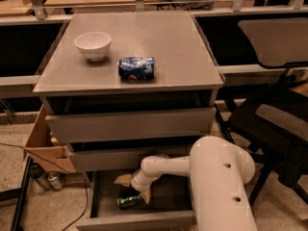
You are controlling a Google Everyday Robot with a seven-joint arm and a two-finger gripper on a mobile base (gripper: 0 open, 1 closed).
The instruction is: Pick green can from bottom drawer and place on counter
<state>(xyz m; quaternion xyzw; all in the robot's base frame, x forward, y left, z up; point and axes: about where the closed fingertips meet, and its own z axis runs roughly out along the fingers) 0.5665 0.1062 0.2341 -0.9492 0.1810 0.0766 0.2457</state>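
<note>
The green can [129, 201] lies on its side on the dark floor of the open bottom drawer [103, 201], near the front. My gripper [133, 187] reaches into the drawer from the right on a white arm, just above and behind the can, with tan fingers [123, 179] spread to either side; it holds nothing. The counter [168, 47] is the grey top slab of the cabinet, above.
A white bowl [93, 45] and a blue-and-white can [137, 68] lying on its side sit on the counter. Two closed drawers [130, 124] are above the open one. A cardboard box [43, 146] stands at the left, a black chair [276, 119] at the right.
</note>
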